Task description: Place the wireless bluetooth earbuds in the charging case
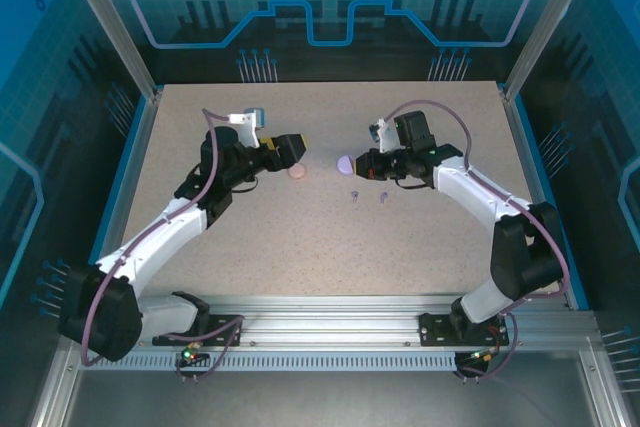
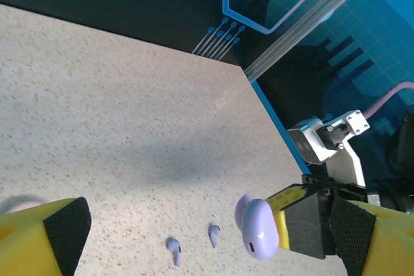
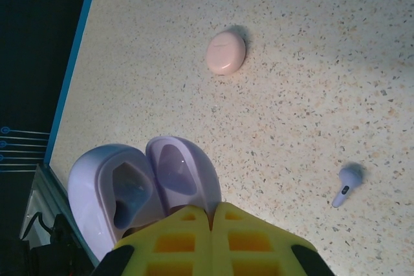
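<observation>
Two purplish-grey earbuds (image 1: 354,196) (image 1: 383,197) lie on the speckled table just nearer than my right gripper (image 1: 362,162). That gripper is shut on the edge of an open lilac charging case (image 3: 139,185), held above the table with both empty halves showing. In the left wrist view the case (image 2: 259,227) hangs right of the earbuds (image 2: 173,249) (image 2: 214,234). One earbud (image 3: 345,184) lies off to the right in the right wrist view. My left gripper (image 1: 297,150) is open and empty, well above a closed pink case (image 1: 297,174) (image 3: 226,52). The pinkish earbuds are out of view.
Blue rails (image 1: 128,172) border the table's left and right sides, with aluminium posts (image 1: 110,27) at the far corners. The right arm's camera mount (image 2: 323,140) stands close behind the held case. Open tabletop (image 1: 300,247) stretches toward the arm bases.
</observation>
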`<state>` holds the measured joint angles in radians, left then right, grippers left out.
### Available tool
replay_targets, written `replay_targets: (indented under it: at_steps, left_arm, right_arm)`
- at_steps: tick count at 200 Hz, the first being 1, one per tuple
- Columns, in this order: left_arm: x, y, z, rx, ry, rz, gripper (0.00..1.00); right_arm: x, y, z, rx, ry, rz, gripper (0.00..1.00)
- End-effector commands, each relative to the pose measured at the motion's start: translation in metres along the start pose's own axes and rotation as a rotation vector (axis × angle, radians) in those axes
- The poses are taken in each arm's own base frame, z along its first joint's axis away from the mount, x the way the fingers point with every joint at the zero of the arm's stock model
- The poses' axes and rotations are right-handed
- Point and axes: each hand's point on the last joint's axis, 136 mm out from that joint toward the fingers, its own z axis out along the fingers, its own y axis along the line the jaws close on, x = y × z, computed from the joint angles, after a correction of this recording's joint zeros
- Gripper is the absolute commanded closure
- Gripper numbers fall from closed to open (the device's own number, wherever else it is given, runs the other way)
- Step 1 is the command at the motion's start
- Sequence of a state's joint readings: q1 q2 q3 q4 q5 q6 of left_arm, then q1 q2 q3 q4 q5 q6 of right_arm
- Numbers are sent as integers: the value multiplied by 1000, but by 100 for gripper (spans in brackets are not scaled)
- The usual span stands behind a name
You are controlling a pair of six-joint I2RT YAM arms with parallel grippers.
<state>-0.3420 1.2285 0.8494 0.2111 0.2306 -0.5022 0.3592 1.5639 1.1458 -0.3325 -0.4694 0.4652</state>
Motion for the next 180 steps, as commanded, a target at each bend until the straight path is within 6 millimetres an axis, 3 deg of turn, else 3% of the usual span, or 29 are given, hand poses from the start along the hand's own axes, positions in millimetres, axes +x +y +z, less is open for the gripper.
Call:
replay_targets:
  at_steps: [1, 56, 98, 150, 180]
  left_arm:
    - [-11, 1, -7, -29, -46, 108, 1]
    - [-33, 4, -4, -96, -92, 310, 1]
    - [-49, 7, 4, -144, -34, 316, 1]
    - [-43, -7, 26, -63, 137, 336, 1]
    - [-26, -20, 33, 40, 255, 353, 1]
  right_arm:
    - [-15, 9, -15, 11, -29, -53, 100]
    - [-35, 18, -28, 50, -37, -158, 100]
    - [-54, 21, -35, 59, -66, -199, 100]
    - [-71, 24, -49, 81, -79, -313, 100]
    - [-77, 31, -48, 56, -68, -378, 100]
